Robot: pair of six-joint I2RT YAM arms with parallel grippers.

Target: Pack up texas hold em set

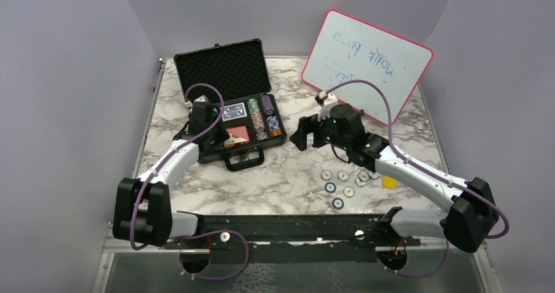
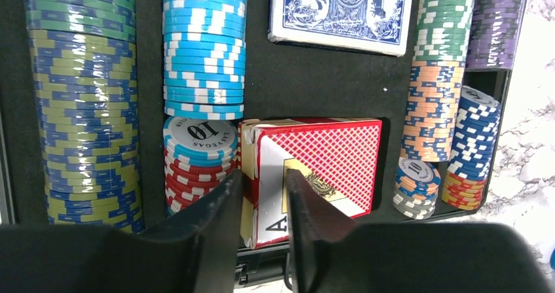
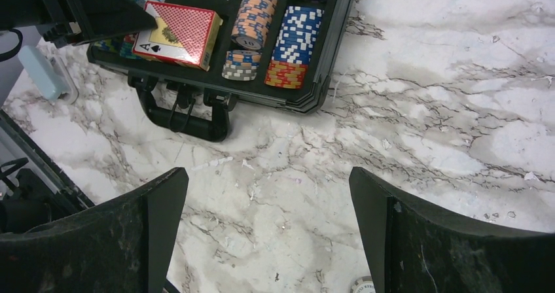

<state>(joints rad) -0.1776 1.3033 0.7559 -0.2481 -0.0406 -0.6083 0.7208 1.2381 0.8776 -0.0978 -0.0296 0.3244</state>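
The black case lies open at the back left, with rows of poker chips in its foam slots. A blue card deck lies flat in it. My left gripper is over the case's near side, its jaws nearly together on the left edge of the tilted red card deck. My right gripper is wide open and empty above the marble, right of the case. Several loose chips and a yellow button lie on the table under my right arm.
The pink-framed whiteboard leans at the back right. The case handle sticks out toward me. One loose chip shows by my right finger. Grey walls close in the marble table on three sides.
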